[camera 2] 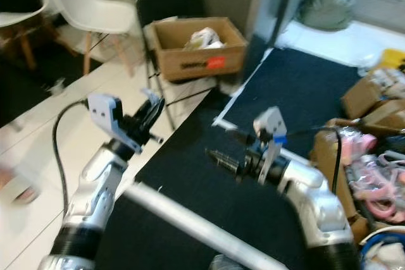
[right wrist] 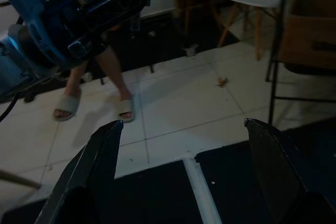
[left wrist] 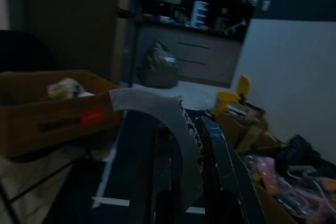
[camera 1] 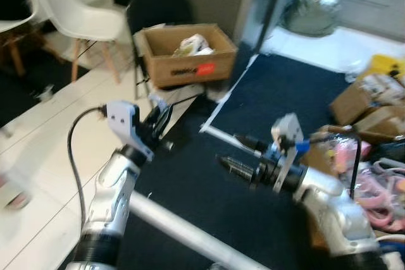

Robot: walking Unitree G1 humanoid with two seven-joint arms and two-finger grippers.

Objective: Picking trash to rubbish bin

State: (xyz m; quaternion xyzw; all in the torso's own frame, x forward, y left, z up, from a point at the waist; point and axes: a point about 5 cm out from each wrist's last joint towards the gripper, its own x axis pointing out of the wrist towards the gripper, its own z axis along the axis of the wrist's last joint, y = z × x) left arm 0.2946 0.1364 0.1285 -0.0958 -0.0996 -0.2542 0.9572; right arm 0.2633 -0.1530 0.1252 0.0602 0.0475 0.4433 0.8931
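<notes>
My left silver arm is raised, its black two-fingered tool [camera 1: 158, 117] pointing forward with the fingers [left wrist: 220, 166] closed together. My right silver arm reaches in across from it, its tool [camera 1: 235, 154] aimed leftward, fingers [right wrist: 97, 161] spread wide apart.

Two white chairs [camera 1: 76, 14] (several cardboard boxes [camera 1: 186, 55])

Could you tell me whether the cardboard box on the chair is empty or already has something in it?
Not empty. The open-topped cardboard box holds crumpled pale trash lying inside it, visible over the rim. How full it is below that, I cannot tell.
</notes>
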